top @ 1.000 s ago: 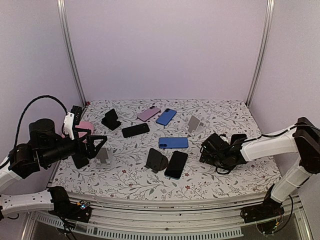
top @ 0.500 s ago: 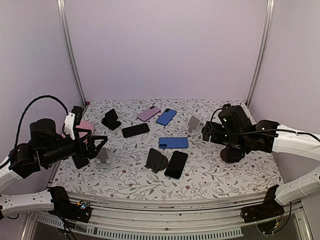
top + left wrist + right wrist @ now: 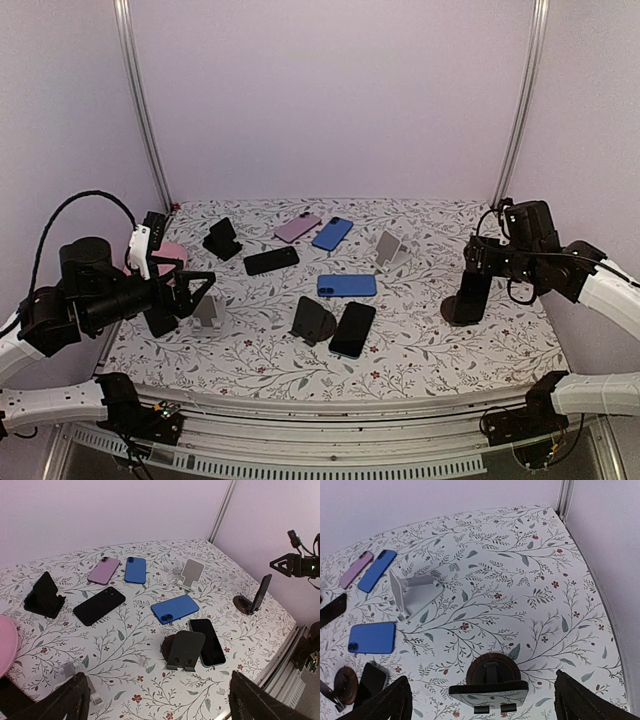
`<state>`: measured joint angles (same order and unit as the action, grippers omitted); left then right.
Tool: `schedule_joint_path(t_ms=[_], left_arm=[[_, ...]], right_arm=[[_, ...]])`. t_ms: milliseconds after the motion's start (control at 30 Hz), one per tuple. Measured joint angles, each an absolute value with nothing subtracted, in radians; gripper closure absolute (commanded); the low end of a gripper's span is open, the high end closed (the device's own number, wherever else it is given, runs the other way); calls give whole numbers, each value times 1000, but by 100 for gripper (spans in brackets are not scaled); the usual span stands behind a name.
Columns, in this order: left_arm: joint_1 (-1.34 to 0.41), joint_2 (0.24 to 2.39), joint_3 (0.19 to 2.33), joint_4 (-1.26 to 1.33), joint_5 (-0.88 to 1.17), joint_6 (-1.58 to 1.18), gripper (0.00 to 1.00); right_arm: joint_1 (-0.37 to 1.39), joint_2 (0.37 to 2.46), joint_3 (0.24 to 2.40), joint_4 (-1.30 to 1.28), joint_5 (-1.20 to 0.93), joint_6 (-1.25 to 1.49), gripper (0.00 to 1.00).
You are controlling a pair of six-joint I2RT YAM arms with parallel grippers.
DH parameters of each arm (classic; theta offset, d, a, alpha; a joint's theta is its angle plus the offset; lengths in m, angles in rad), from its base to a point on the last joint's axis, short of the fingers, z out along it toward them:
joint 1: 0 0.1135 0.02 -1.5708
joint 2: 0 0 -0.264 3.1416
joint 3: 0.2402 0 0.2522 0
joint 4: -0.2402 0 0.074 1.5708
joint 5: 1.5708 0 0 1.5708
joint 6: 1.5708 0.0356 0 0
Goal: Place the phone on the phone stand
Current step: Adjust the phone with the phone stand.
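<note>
A dark phone [image 3: 471, 294] leans upright on a round wood-rimmed phone stand [image 3: 452, 312] at the right of the table. In the right wrist view I look down on the phone's top edge [image 3: 489, 693] and the stand's base [image 3: 492, 667]. My right gripper [image 3: 487, 257] hangs open above and just right of them, touching neither, and its fingers [image 3: 384, 704] frame the stand from above. My left gripper [image 3: 190, 290] is open over the left side, with nothing between its fingers [image 3: 67, 702]. The left wrist view also shows the phone [image 3: 261, 592] on its stand, far right.
Lying flat are a pink phone [image 3: 297, 227], two blue phones [image 3: 332, 233] [image 3: 346, 285], a black phone [image 3: 271, 260] and a dark phone [image 3: 352, 329]. Unoccupied stands: black [image 3: 221, 239], white [image 3: 388, 248], dark [image 3: 312, 320], small white [image 3: 207, 312]. A pink object [image 3: 170, 255] lies far left.
My right gripper rose from low around the round stand and drew back to the right, leaving the phone standing on it. The left arm has not moved.
</note>
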<state>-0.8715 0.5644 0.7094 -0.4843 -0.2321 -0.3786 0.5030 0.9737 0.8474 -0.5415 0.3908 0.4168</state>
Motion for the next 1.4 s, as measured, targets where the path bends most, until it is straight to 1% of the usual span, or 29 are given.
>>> schedule_joint_path(t_ms=[133, 333, 967, 1100, 1167, 1233, 1333, 1400], left_arm=[[-871, 564, 709, -484, -232, -379, 3], [-871, 564, 709, -485, -232, -378, 3], [-871, 567, 709, -484, -232, -379, 3], [-871, 570, 709, -484, -232, -379, 3], [-871, 570, 709, -485, -232, -378, 3], [-871, 570, 709, -484, -232, -379, 3], [-871, 570, 709, -484, -232, -379, 3], [-871, 570, 709, -484, -232, -379, 3]], right_arm=[[452, 1006, 792, -519, 334, 330, 1], [429, 1016, 757, -451, 275, 267, 1], [391, 1094, 719, -372, 227, 247, 0], [391, 1095, 716, -371, 226, 250, 8], [391, 1096, 715, -371, 226, 250, 14], [391, 1098, 715, -370, 226, 252, 23], [391, 1100, 715, -370, 226, 255, 31], [391, 1100, 715, -369, 226, 258, 34]])
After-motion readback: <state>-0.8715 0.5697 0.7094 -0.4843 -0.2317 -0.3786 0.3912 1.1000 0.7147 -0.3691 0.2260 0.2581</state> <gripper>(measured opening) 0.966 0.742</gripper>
